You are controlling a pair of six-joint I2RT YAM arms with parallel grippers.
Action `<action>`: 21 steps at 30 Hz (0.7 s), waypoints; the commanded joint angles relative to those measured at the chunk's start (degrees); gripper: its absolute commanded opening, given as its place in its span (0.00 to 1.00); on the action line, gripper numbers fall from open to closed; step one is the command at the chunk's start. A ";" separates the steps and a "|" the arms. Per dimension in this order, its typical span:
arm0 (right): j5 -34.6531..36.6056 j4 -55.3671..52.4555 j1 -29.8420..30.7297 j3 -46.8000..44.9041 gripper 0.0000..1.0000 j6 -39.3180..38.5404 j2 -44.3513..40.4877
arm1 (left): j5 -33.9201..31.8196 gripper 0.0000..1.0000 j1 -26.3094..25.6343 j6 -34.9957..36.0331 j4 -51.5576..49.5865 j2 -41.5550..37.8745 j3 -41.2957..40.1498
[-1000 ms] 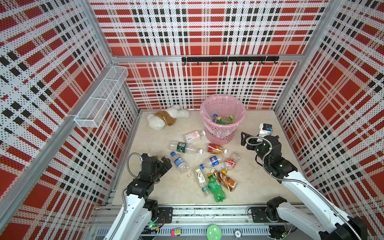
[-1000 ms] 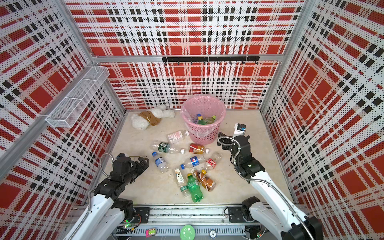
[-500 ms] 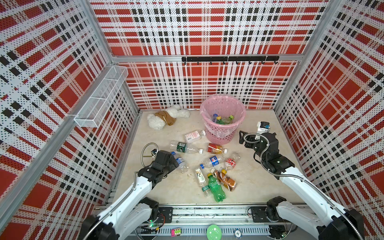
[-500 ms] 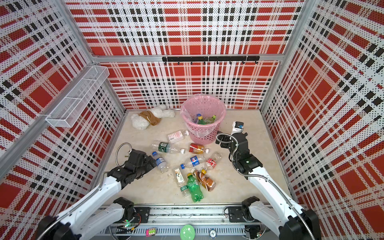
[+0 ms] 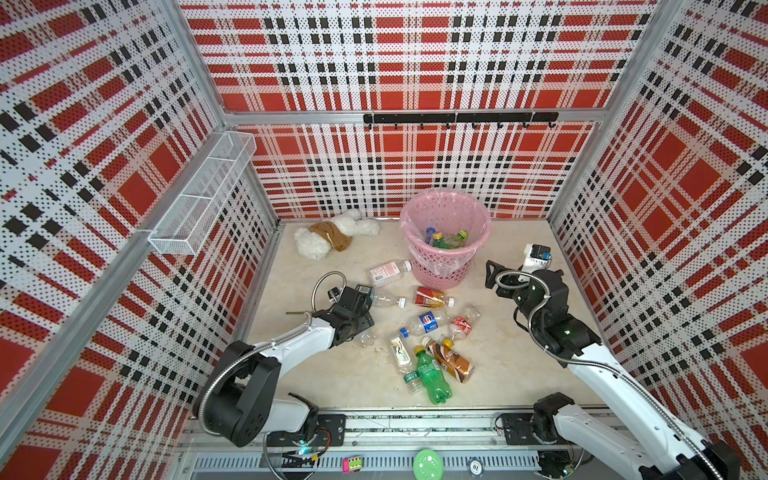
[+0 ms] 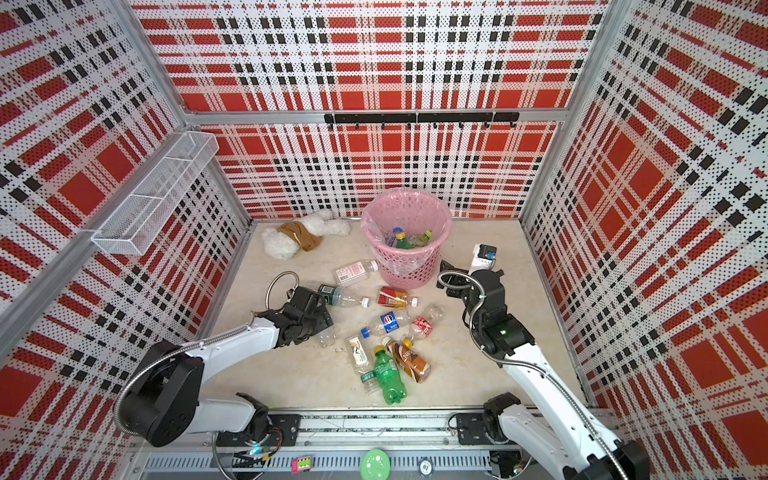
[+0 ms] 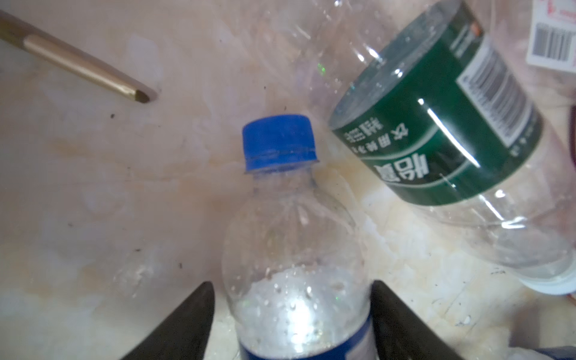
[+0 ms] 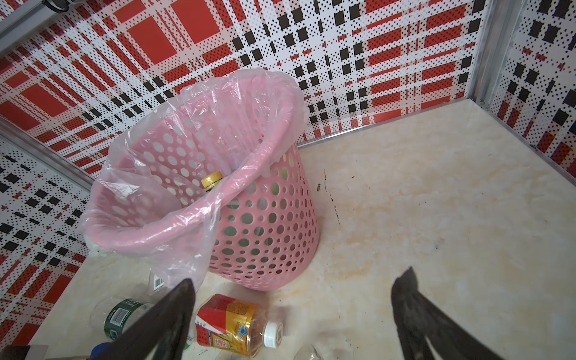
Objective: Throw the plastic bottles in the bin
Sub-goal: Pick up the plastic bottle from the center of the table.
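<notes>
Right now the left gripper (image 7: 290, 283) sits low over the cream marble-patterned tabletop (image 5: 519, 365). Its two black fingers (image 7: 190, 318) are partly spread astride a small clear plastic bottle with a blue cap and blue label (image 7: 293, 249). One finger looks to be at the bottle's wall, while a strip of tabletop shows between the other finger and the bottle, so I judge the pinch is not yet made.

The bottle lies flat. Its long axis runs crosswise to the line from finger to finger, so the jaws would close across its width, near the top edge of the label. Just beside its cap a larger clear bottle with a dark green label (image 7: 436, 124) lies at an angle, close enough to be nudged on the lift. In both top views the gripper hides most of the blue-capped bottle.

Farther out, the round pink perforated plastic bin with a clear bag liner (image 5: 440, 266) stands toward the back wall, beyond the left gripper and to its right. A few bottles already lie inside it (image 5: 446, 240).

The right gripper (image 8: 293, 305) is spread wide and empty. It hangs just beside the bin, nearer to it than the left, above bare tabletop to the right of a bottle with a red and gold label (image 8: 230, 324). The remaining bottles (image 6: 390, 374) lie in a loose cluster mid-table between the arms.

The carry, as I read it, goes up, away and rightward over the rim.
</notes>
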 commanded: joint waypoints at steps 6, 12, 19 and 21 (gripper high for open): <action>0.27 2.35 -0.12 -0.45 1.00 -0.49 0.40 | 0.86 0.50 0.22 -0.25 -0.35 -1.56 -0.63; 0.32 3.48 -0.20 -0.33 1.00 -0.51 1.44 | -0.28 0.52 0.65 -0.02 -6.56 -21.59 -5.13; -1.43 5.15 -0.73 -0.37 1.00 0.19 3.25 | 0.91 0.52 6.43 7.30 -16.81 -54.28 -3.29; -1.19 5.40 -0.81 -0.47 1.00 0.17 3.43 | 3.50 0.51 10.65 9.92 -17.95 -56.65 0.17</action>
